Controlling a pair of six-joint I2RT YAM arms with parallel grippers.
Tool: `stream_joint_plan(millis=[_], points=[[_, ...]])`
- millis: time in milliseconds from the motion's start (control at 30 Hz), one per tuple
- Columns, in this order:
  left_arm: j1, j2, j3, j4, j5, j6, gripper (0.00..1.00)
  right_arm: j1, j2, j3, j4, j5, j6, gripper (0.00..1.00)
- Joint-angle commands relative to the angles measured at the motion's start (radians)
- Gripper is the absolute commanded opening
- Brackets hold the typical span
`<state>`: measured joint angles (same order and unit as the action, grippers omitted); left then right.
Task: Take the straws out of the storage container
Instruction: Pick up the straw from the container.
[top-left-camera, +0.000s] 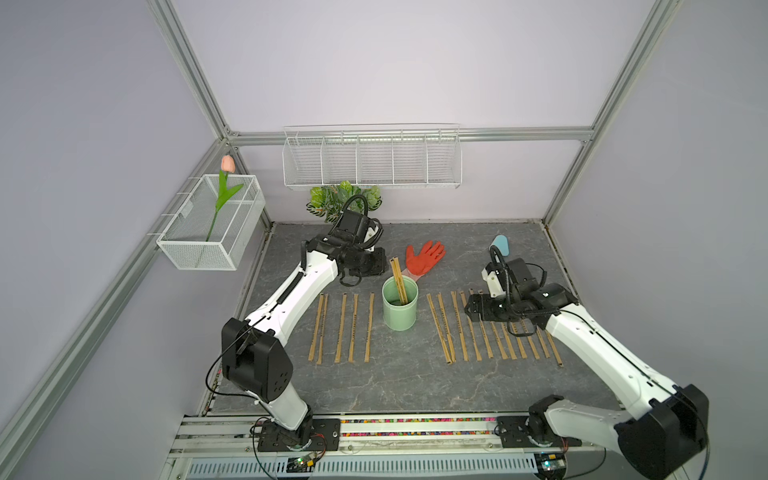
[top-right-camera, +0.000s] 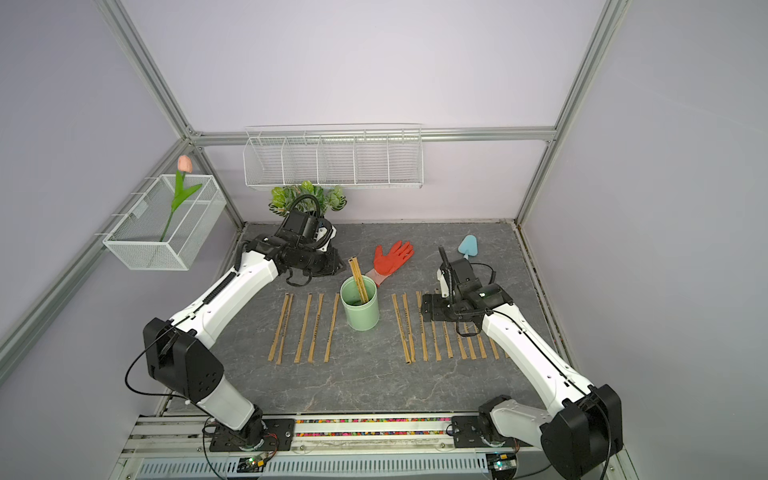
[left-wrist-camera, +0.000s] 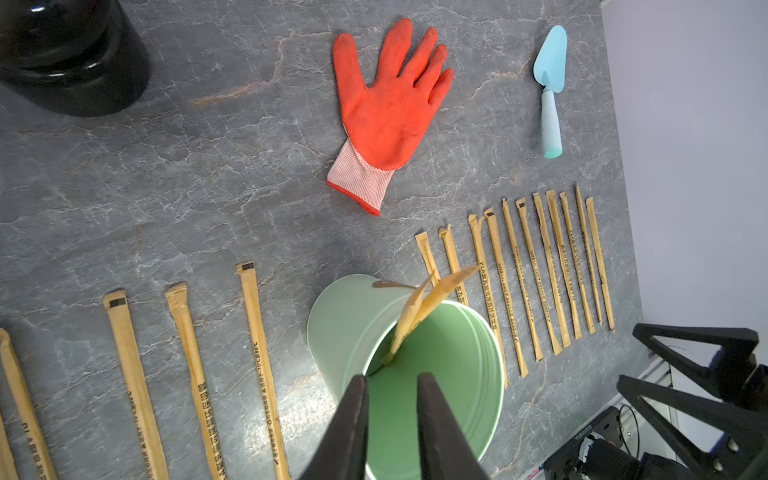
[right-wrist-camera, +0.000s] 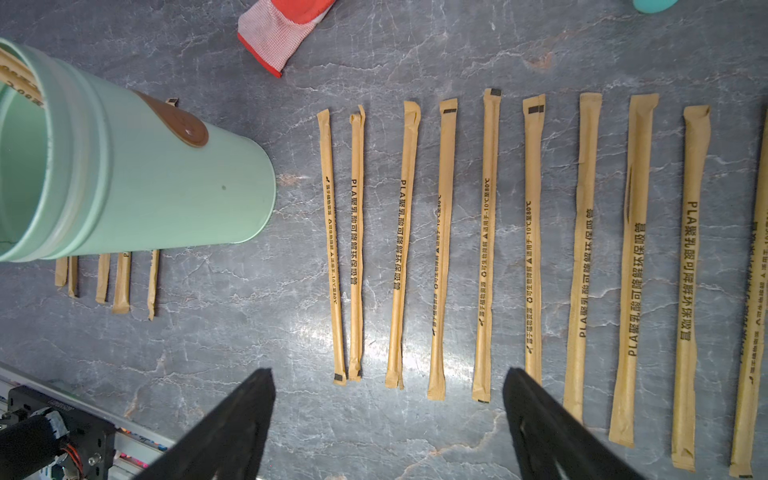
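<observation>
Grey stone surface (top-left-camera: 395, 382): our barely parted, empty left hand (left-wrist-camera: 392, 376) may tip the mint-green cup (top-left-camera: 399, 316) grabbing straws (top-left-camera: 400, 282); right hand (right-wrist-camera: 388, 370) gapes empty.

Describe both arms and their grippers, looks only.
The left arm and right arm have glossy white shells with bulky black joint housings. Black ribbed cables loop over each wrist. The left gripper and right gripper carry matte black, tapering wedge-shaped fingers.

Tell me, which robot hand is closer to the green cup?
Left. The left hand hovers right by the green cup; the right hand hangs apart, over the laid-out straws.
</observation>
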<state>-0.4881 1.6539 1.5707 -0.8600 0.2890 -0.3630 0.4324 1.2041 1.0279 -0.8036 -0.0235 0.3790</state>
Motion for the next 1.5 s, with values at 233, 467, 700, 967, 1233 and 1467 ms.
stream_joint_plan(millis=[233, 467, 700, 967, 1233, 1467], points=[[-0.027, 0.056, 0.016, 0.032, 0.019, -0.014, 0.24, -0.010, -0.006, -0.022, -0.018, 0.002, 0.015, 0.89], [-0.036, 0.079, 0.025, 0.022, 0.014, -0.010, 0.24, -0.011, -0.009, -0.027, -0.017, 0.002, 0.014, 0.89], [-0.038, 0.102, 0.034, 0.015, 0.012, -0.007, 0.24, -0.013, -0.009, -0.033, -0.019, 0.000, 0.012, 0.89], [-0.046, 0.129, 0.048, 0.016, 0.021, -0.004, 0.24, -0.016, -0.009, -0.040, -0.022, 0.002, 0.011, 0.89], [-0.052, 0.138, 0.066, 0.005, 0.014, 0.002, 0.22, -0.019, -0.008, -0.040, -0.020, 0.001, 0.006, 0.89], [-0.053, 0.145, 0.077, -0.011, 0.007, 0.015, 0.17, -0.022, -0.006, -0.042, -0.021, 0.001, 0.005, 0.89]])
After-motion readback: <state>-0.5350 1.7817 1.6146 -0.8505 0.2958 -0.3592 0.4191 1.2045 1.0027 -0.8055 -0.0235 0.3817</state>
